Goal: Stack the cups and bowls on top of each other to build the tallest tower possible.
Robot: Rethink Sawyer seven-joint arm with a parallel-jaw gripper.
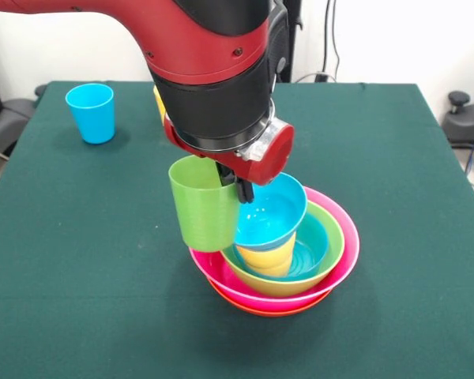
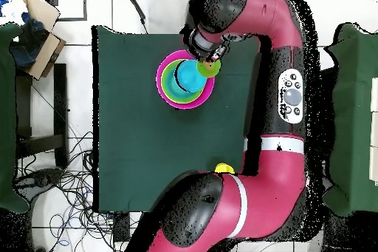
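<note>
Carrying the green cup (image 1: 201, 204) clamped in its claw (image 1: 235, 185) beside the half-built tower (image 1: 278, 257) mid-worktop, the arm is leaving the light blue cup (image 1: 91, 112) waiting far off.

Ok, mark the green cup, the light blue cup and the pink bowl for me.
green cup (image 1: 201, 207), front view, on its outer wall, at the gripper.
light blue cup (image 1: 92, 114), front view, on its side wall, standing apart on the table.
pink bowl (image 1: 349, 237), front view, on its rim at the picture's right.
</note>
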